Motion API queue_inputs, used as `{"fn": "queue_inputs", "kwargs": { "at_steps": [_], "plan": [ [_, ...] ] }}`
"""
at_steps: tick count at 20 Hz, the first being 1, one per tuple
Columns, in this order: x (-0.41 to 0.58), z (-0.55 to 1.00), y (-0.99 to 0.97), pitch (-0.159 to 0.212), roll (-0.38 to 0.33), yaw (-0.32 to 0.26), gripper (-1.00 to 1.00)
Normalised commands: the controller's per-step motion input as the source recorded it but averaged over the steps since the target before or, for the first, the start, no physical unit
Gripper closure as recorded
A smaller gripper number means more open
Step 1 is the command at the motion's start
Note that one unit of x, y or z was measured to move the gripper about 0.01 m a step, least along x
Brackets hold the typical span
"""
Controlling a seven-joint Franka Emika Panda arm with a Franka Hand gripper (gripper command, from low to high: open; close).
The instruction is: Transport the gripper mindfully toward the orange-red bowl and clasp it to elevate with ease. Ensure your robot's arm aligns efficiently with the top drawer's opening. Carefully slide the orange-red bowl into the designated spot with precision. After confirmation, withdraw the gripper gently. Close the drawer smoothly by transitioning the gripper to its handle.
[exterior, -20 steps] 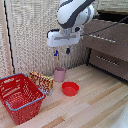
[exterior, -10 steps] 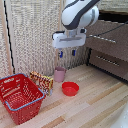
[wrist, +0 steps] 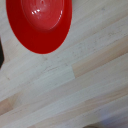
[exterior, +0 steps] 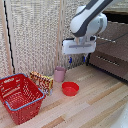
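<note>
You are looking at the arm (exterior: 89,20) reaching in from the upper right of the exterior view, with the gripper (exterior: 78,60) hanging above the wooden floor (exterior: 95,102). Its two dark fingertips are pointing down with a gap showing between them, and they are holding nothing. The bowl (exterior: 70,88) is sitting on the floor below the gripper, well apart from it. A pink cup (exterior: 60,74) is standing just behind the bowl, and a red basket (exterior: 20,96) is lying toward the exterior view's left. The drawer (exterior: 111,60) is sitting at the exterior view's right, its handle (exterior: 106,61) facing you.
</note>
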Motion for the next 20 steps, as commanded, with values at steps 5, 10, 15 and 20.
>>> {"fn": "queue_inputs", "kwargs": {
  "at_steps": [5, 10, 15, 20],
  "plan": [
    [-0.107, -0.53, -0.01, 0.045, -0.079, -0.08, -1.0],
    [-0.087, -0.51, 0.0, 0.059, -0.128, -0.064, -1.0],
    [-0.157, -0.43, 0.03, 0.019, -0.155, -0.05, -1.0],
    [-0.193, -0.35, 0.06, 0.003, -0.153, -0.002, -1.0]
  ]
}}
